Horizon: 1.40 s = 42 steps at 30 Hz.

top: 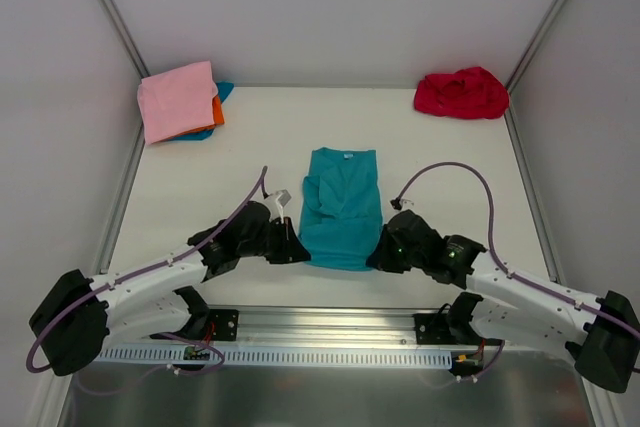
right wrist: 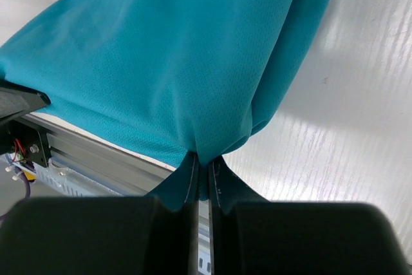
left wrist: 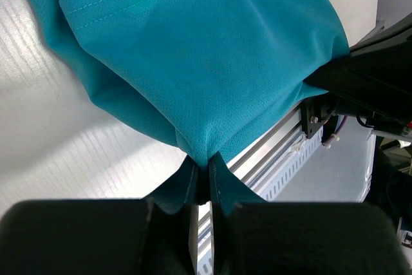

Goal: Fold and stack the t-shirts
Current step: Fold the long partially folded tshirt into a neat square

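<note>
A teal t-shirt [top: 342, 209] lies lengthwise in the middle of the table, sleeves folded in, its small white neck label at the far end. My left gripper [top: 298, 252] is shut on its near left corner; the wrist view shows the teal cloth [left wrist: 206, 62] pinched between the fingertips, gripper [left wrist: 207, 163]. My right gripper [top: 383, 254] is shut on the near right corner, the cloth [right wrist: 187, 62] bunching into the gripper [right wrist: 203, 163]. A crumpled red t-shirt [top: 461, 93] lies at the back right. Folded pink [top: 177, 99], orange [top: 216, 111] and blue [top: 222, 92] t-shirts are stacked at the back left.
White walls with metal corner posts [top: 110, 7] enclose the table on three sides. A metal rail [top: 330, 322] with a cable tray runs along the near edge between the arm bases. The right arm's black body [left wrist: 373, 82] shows in the left wrist view.
</note>
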{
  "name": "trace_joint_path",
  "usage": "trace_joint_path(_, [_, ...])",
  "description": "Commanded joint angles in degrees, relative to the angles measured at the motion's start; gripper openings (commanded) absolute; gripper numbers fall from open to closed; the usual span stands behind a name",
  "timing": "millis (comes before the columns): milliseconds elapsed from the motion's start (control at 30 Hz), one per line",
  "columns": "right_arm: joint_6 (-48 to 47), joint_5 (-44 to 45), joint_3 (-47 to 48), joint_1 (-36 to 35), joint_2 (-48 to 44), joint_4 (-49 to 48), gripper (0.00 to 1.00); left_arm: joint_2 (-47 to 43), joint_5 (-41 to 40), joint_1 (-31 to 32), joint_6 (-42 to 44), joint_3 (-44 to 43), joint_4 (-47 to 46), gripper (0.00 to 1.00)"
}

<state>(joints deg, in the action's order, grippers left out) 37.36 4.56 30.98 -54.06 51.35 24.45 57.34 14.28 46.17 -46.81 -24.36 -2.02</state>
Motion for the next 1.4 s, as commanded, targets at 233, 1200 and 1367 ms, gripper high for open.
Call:
trace_joint_path(233, [-8.8,-3.6,8.6,11.6,5.3,3.5,0.01,6.5,-4.4,-0.8,5.8,-11.1,6.1,0.0])
trace_joint_path(1200, [-23.0,-19.6,39.7,31.6,29.5,8.0,0.01,29.5,7.5,-14.7,13.8,-45.1,13.3,0.0])
trace_joint_path(1367, [-25.7,-23.6,57.8,35.8,48.6,10.8,0.01,43.7,10.3,-18.8,14.3,-57.9,17.4,0.0])
